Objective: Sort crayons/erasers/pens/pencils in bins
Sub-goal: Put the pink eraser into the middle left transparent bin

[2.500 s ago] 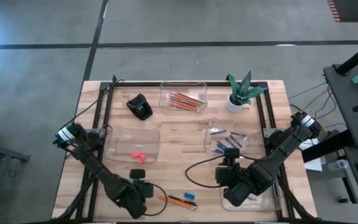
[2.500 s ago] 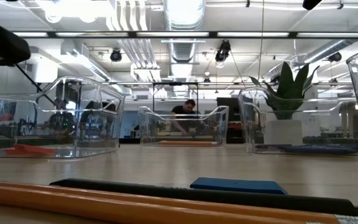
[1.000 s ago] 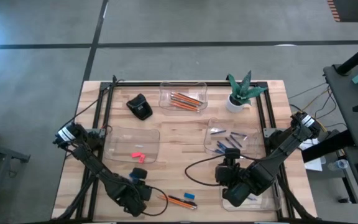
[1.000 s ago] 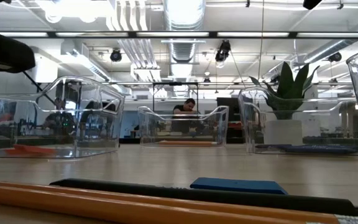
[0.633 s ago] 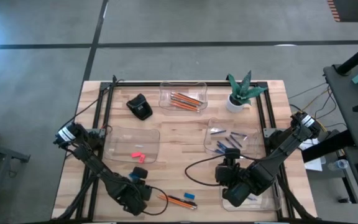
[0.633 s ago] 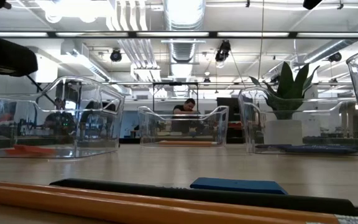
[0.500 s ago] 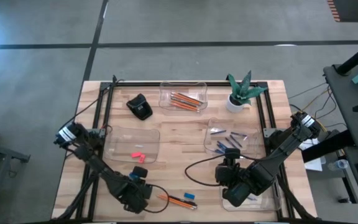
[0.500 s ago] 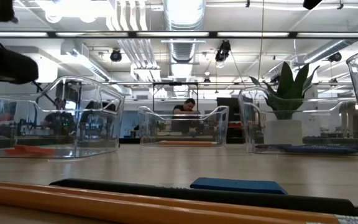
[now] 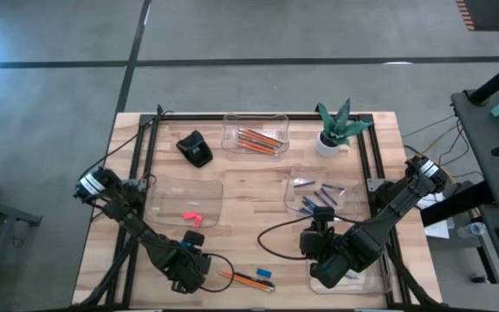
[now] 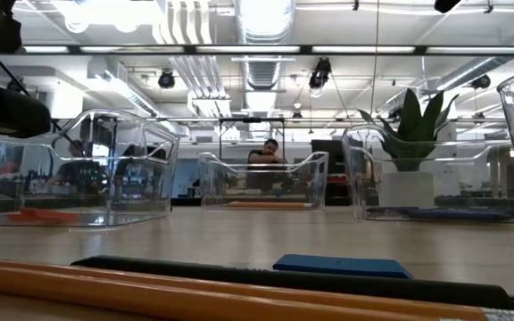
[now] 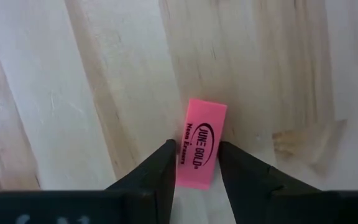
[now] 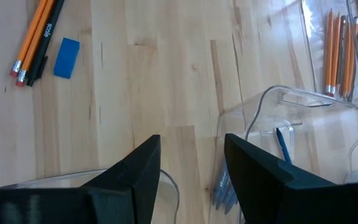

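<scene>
A pink eraser (image 11: 201, 144) lies flat on the wood near the table's front left. My left gripper (image 11: 197, 163) points down at it, open, with one finger on each side of the eraser's nearer end; in the high view this gripper (image 9: 191, 251) hides the eraser. My right gripper (image 12: 191, 168) hangs open and holds nothing, above the table's front right (image 9: 314, 243). Two orange pencils (image 9: 248, 279), a black pen (image 10: 284, 277) and a blue eraser (image 9: 265, 273) lie loose at the front middle. My left gripper's fingers (image 11: 164, 163) stand close against the two long sides of the pink eraser (image 11: 195, 169), coming from above. Whether they touch it cannot be told. The eraser lies flat on the table.
Clear bins: one at the far middle with pencils (image 9: 255, 136), one at the left with pink erasers (image 9: 184, 201), one at the right with pens (image 9: 323, 192), one under the right arm (image 9: 372, 276). A black lump (image 9: 196, 149) and a potted plant (image 9: 334, 128) stand at the back.
My left gripper has sunk toward the table and moved a little toward the far edge, coming over the pink eraser, which now lies hidden under it in the high view. The eraser has kept its place.
</scene>
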Motion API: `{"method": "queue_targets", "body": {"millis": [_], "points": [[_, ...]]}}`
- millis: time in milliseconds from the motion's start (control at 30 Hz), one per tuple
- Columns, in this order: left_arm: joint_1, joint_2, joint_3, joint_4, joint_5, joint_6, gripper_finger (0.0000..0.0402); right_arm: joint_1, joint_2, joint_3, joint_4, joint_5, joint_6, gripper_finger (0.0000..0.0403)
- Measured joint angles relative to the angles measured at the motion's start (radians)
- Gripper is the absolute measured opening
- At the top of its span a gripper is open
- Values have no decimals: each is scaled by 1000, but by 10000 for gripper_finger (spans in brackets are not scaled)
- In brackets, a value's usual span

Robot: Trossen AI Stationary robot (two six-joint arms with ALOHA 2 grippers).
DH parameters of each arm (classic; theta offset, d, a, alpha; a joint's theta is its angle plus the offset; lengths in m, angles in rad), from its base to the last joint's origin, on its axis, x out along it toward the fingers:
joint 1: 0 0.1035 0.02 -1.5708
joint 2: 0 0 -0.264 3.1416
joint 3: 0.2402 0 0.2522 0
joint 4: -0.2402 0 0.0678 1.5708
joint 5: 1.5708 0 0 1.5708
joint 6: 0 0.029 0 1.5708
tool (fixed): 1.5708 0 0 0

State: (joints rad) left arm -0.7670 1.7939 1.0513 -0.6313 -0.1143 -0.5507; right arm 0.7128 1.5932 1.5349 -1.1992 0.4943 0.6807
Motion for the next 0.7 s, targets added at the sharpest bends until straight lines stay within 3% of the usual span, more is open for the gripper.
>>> {"method": "queue_targets", "body": {"millis": [333,700], "points": [[0,1,2,14,5,4,21,0,0,0,0,0,-16,171],[3,-122,25,56,-19,45,14,0,0,0,3,1,-45,171]]}}
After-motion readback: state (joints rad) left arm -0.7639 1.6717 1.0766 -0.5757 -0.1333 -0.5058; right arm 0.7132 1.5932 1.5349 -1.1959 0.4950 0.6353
